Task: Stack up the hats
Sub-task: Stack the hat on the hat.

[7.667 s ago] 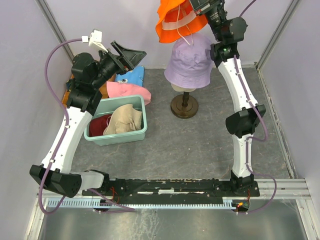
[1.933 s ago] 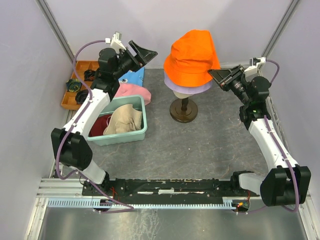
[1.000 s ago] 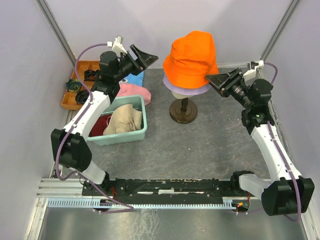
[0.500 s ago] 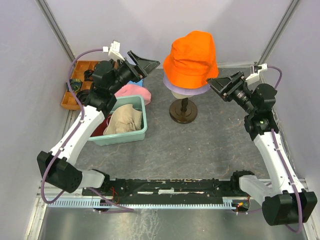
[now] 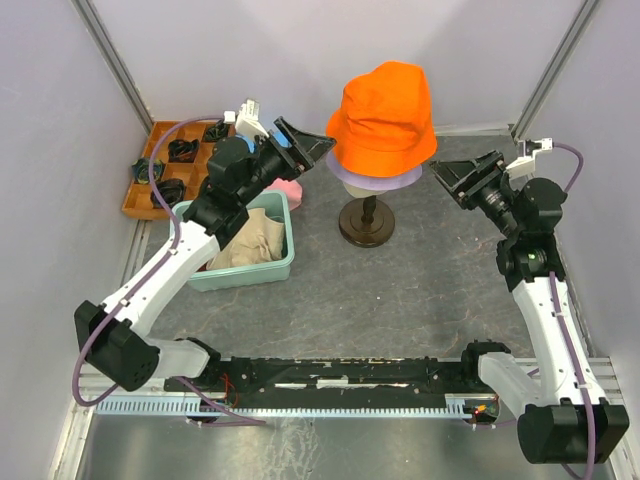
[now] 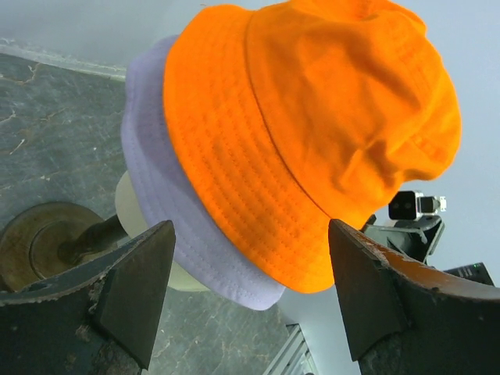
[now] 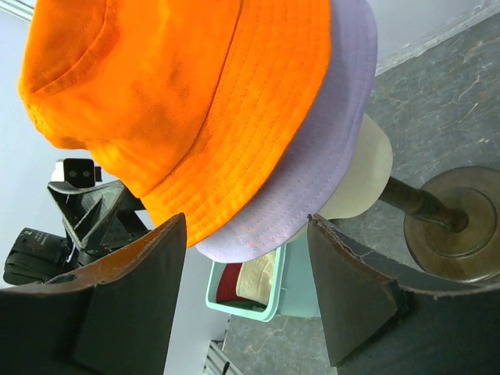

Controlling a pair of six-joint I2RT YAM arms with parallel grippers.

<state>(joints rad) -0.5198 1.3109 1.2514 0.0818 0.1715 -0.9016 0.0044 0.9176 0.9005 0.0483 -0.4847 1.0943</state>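
The orange hat [image 5: 382,115] sits on top of the lavender hat [image 5: 375,181], both on the mannequin head's stand [image 5: 366,222]. My left gripper [image 5: 312,147] hangs open just left of the orange hat's brim, not touching it. My right gripper [image 5: 462,180] is open to the right of the stack, a short gap away. The left wrist view has the orange hat [image 6: 312,133] and lavender brim [image 6: 156,187] beyond the open left gripper [image 6: 250,234]. The right gripper [image 7: 246,223] is empty too. A cream hat [image 5: 255,240] and a dark red hat [image 7: 230,281] lie in the teal bin [image 5: 240,272]. A pink hat [image 5: 288,190] peeks out behind it.
A wooden compartment tray [image 5: 165,165] with small dark items sits at the back left. The enclosure's walls and metal posts close in the back and sides. The left arm reaches over the teal bin.
The left gripper has swung right, up close to the orange hat. The right gripper has opened wider and backed away to the right from the hat's brim.
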